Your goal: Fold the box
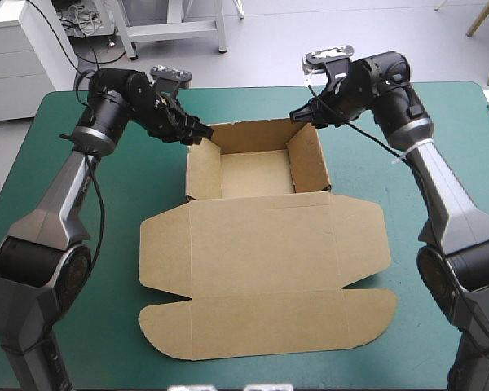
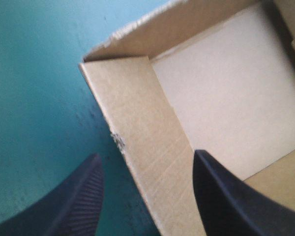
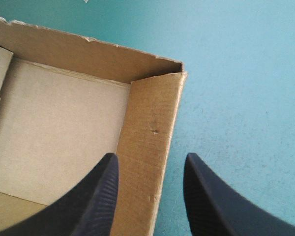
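The box [image 1: 228, 277] lies on the teal-green cover [image 1: 65, 163], about in the middle of it. Its far part is already a tray [image 1: 257, 175] with four walls standing, and its lid [image 1: 261, 236] is flat on the cover at the near side of the tray, with the flaps spread out.

My left gripper [image 2: 146, 155] is at the far left corner of the tray. Its fingers stand wide apart and hold nothing. The left wall [image 2: 137, 147] of the tray runs up between them, one black finger over the cover outside the box and the other over the inside of the tray. I think the fingers do not touch the board, but the view is too close to be sure.

My right gripper [image 3: 150, 156] is at the far right corner of the tray. It is open too, a little less wide, and grips nothing. The right wall [image 3: 147, 137] is between its fingers, one finger inside the tray and one outside, above the cover. The upper edge of the far wall looks a little torn near this corner.
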